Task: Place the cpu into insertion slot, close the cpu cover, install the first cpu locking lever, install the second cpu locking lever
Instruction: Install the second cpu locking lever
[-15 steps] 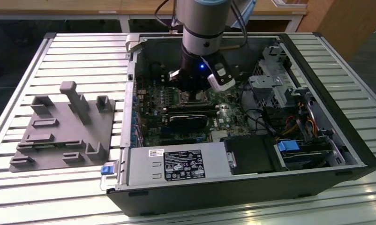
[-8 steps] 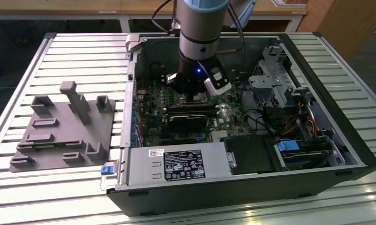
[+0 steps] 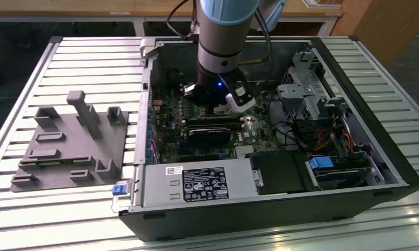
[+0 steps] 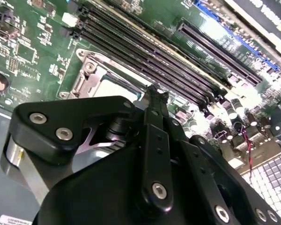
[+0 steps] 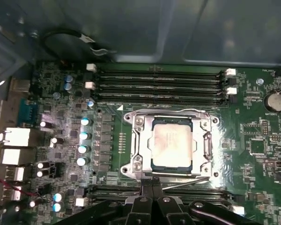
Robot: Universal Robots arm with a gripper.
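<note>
cpu (image 5: 171, 146) sits in the insertion slot (image 5: 200, 167), cpu cover (image 5: 139, 143) down over it (lever on the gripper's side looks unlatched, not certain). Gripper (image 5: 152, 188) hovers beside the socket, fingers (image 4: 155, 101) pressed together, holding nothing.

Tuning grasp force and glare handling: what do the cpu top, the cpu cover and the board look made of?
cpu: looks like matte silver-grey metal; it reflects softly and evenly.
cpu cover: bright, polished-looking sheet metal, probably steel; it throws sharp highlights along its frame.
Board: green laminate with a slight gloss, likely fibreglass circuit board, studded with small components.
</note>
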